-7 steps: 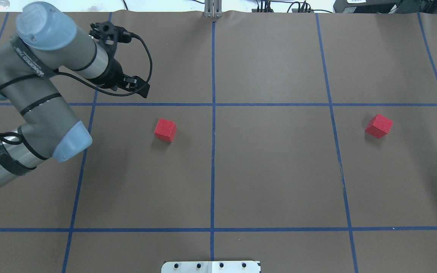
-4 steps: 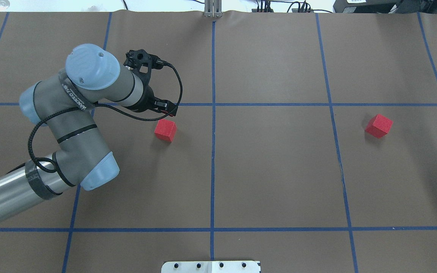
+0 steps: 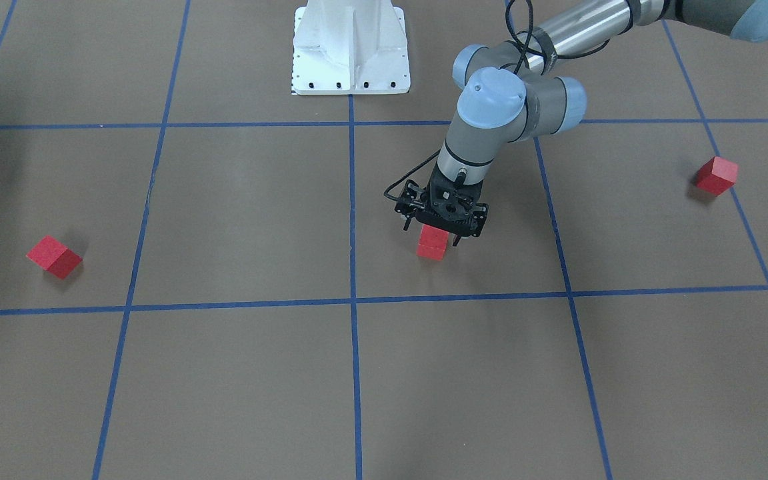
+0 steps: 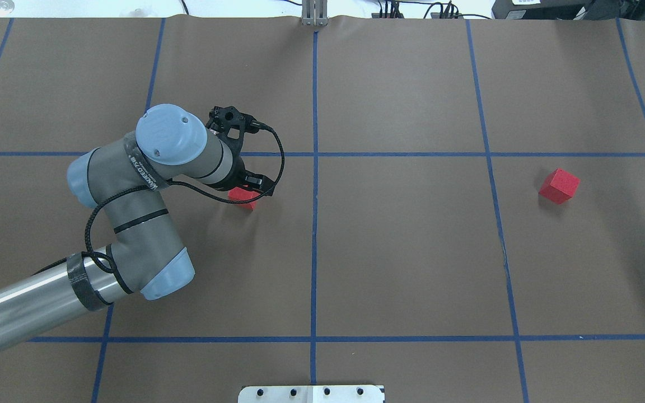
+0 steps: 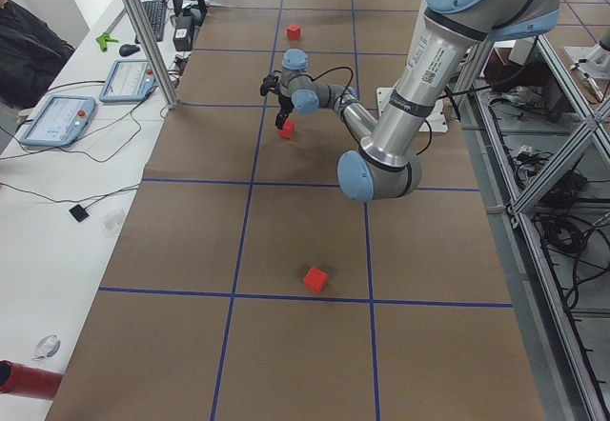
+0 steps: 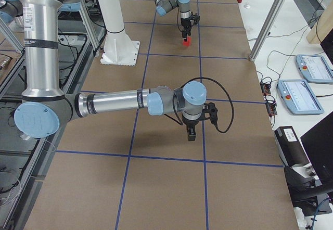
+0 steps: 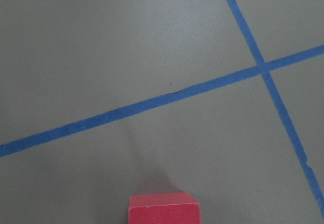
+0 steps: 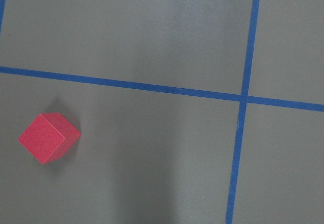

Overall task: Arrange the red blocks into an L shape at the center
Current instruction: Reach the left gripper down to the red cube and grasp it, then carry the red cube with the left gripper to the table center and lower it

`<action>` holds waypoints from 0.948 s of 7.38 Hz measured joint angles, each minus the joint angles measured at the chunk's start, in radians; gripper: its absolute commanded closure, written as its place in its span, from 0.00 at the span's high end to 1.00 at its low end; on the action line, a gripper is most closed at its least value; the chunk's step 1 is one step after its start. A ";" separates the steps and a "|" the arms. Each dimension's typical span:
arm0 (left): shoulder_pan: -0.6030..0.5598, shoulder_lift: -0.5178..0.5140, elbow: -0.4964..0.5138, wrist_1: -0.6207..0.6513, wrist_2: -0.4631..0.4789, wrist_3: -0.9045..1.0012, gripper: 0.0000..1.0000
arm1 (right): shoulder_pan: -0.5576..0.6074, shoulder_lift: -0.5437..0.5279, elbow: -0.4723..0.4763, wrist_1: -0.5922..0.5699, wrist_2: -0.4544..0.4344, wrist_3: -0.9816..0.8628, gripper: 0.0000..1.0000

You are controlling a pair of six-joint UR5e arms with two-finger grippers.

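Where the left gripper stands: straight above the middle block. Jaws point down and are spread, one to each side of the cube's upper part. Nothing looks clamped, and contact can't be made out.
Middle block: flat on the brown paper, in the grid square adjoining the centre on the robot's left, near the cross line.
Bearing, block to centre: toward the robot's right and a little toward the robot. I judge the carry depends on this.
Axis: a cube, so no long axis. Its top edge runs level across the left wrist view, so the jaws are probably square to its faces.
Nearer arm: left, for this block. The right block lies well apart, on the right arm's side.
Right gripper: seen only from the table's right end, so its opening cannot be told.
Front view vs overhead: the front view shows the jaw gap and a third block at the robot's far left. Overhead, the wrist covers most of the middle block and the third block falls outside the frame.
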 measured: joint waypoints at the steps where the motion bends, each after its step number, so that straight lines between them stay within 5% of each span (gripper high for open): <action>1: 0.004 -0.001 0.012 -0.001 0.009 0.000 0.99 | 0.000 0.000 -0.001 0.000 0.000 0.000 0.99; 5: 0.009 -0.002 0.032 0.004 0.017 -0.002 0.00 | 0.000 -0.001 -0.010 0.000 0.009 -0.001 0.99; 7: 0.010 -0.010 0.031 0.013 0.016 -0.040 0.00 | 0.000 -0.001 -0.012 0.000 0.011 -0.002 0.99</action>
